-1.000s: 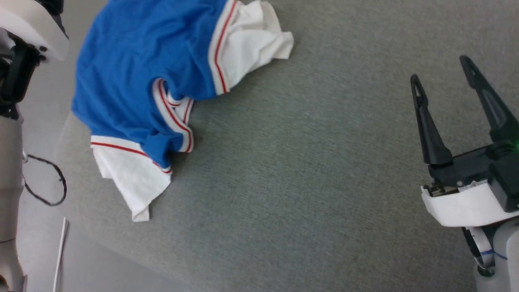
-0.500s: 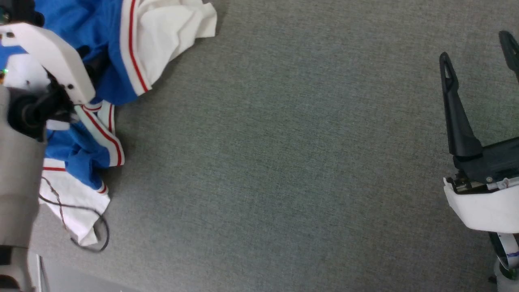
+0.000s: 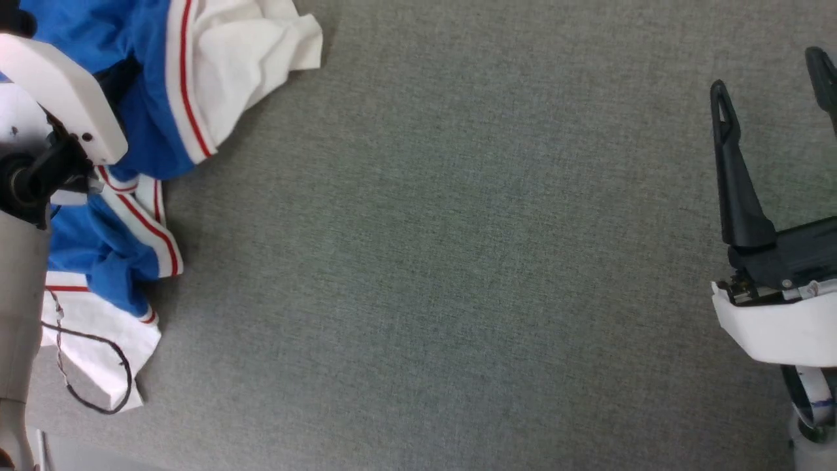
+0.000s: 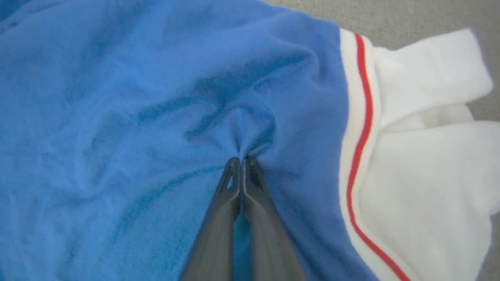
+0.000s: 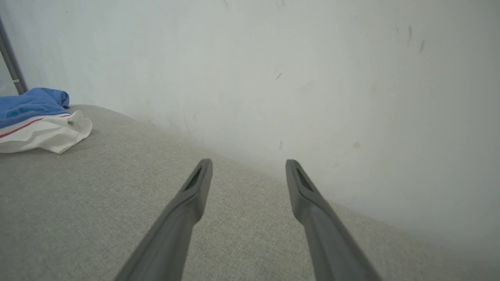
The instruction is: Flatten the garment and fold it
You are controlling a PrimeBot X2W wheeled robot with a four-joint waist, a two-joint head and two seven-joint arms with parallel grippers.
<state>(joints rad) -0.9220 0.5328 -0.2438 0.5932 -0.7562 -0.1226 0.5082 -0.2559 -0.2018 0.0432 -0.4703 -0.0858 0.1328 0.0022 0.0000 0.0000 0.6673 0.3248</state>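
L gripper is pinched tight on a tuck of blue cloth of the shirt, near a sleeve seam. Shirt lies bunched at table's left side. R gripper, jaws spread & empty, sits well apart to the right. L arm's nearer, so pull prob. goes upward.

**One garment, two end effectors, one bench**

I count one garment, blue, with two white sleeves: a far sleeve and a near sleeve. I have two end effectors, my left end effector and my right end effector, each with two dark fingers. There is one grey bench, one pale wall, and one thin black cable.
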